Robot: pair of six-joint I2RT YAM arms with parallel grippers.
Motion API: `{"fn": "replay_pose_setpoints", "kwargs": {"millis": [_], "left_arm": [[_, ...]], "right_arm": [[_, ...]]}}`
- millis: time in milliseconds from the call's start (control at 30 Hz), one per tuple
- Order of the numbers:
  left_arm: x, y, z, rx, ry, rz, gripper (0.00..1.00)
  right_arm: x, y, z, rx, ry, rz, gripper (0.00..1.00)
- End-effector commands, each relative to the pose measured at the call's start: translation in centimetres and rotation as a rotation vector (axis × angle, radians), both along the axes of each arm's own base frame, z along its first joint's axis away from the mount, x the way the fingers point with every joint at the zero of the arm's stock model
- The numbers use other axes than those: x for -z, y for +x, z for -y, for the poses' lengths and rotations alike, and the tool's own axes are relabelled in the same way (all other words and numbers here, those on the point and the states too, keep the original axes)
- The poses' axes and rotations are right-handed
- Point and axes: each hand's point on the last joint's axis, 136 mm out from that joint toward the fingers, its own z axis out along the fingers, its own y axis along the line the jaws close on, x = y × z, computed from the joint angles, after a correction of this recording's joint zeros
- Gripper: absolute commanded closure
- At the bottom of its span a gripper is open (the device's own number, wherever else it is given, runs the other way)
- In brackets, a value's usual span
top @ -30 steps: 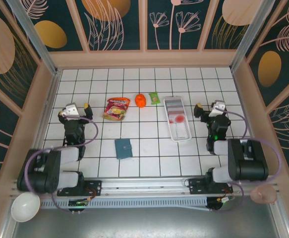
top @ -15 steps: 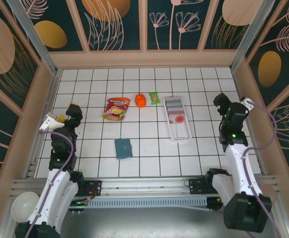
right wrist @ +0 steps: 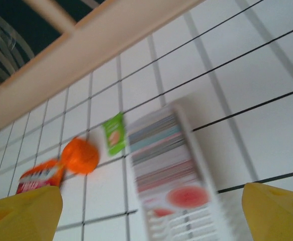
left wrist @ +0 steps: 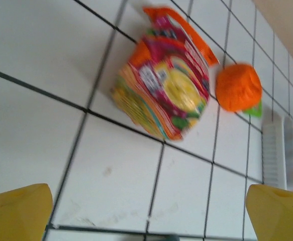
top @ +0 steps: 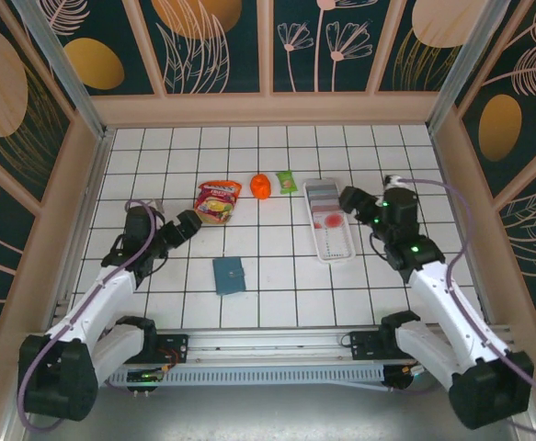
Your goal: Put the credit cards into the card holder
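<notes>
Left gripper (top: 187,225) and right gripper (top: 350,199) gape, empty.
I judge the cards (top: 330,220) thin, stiff, slick; I'd pinch 1 by an edge.

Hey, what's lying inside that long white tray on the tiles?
The long white rectangular tray holds flat pale cards, one striped grey, one with red-pink marks. Anything beneath them is covered and cannot be seen.

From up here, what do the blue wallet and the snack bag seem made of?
Card holder: matte dark teal, probably leather or imitation; no glare. Snack bag: printed plastic film, it seems; crinkled outline, bright colours.
</notes>
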Motion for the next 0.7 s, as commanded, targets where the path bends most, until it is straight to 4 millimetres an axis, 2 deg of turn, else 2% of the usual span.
{"fn": "replay_pose_setpoints", "kwargs": {"millis": [0,133,200,267,333,433,567,667], "left_arm": [[0.1,-1.2,1.0,0.054,0.001,-0.021,0.02],[1.4,-2.4,2.1,0.099,-0.030,-0.059,0.13],[2.6,-3.3,2.6,0.122,-0.022,-0.102,0.16],[3.6,-3.9,2.9,0.138,-0.008,-0.134,0.28],[4.3,-4.4,3.4,0.153,-0.003,-0.159,0.33],[4.7,-4.9,4.6,0.190,-0.025,-0.168,0.35],[5.5,-5.7,5.8,0.229,-0.019,-0.200,0.38],[6.8,-6.7,6.0,0.241,-0.018,-0.242,0.48]], "right_arm": [[0.1,-0.2,-3.3,-0.055,0.001,-0.020,0.07],[1.7,-1.6,-9.2,-0.202,0.039,-0.066,0.08],[2.7,-2.5,-11.5,-0.248,0.034,-0.092,0.08],[3.8,-3.3,-13.5,-0.292,0.034,-0.116,0.10],[5.0,-4.1,-15.2,-0.328,0.041,-0.143,0.11],[6.7,-4.6,-16.8,-0.353,0.041,-0.186,0.12],[8.2,-4.8,-17.5,-0.348,0.041,-0.228,0.15],[8.6,-5.1,-18.0,-0.354,0.045,-0.238,0.16]]}}
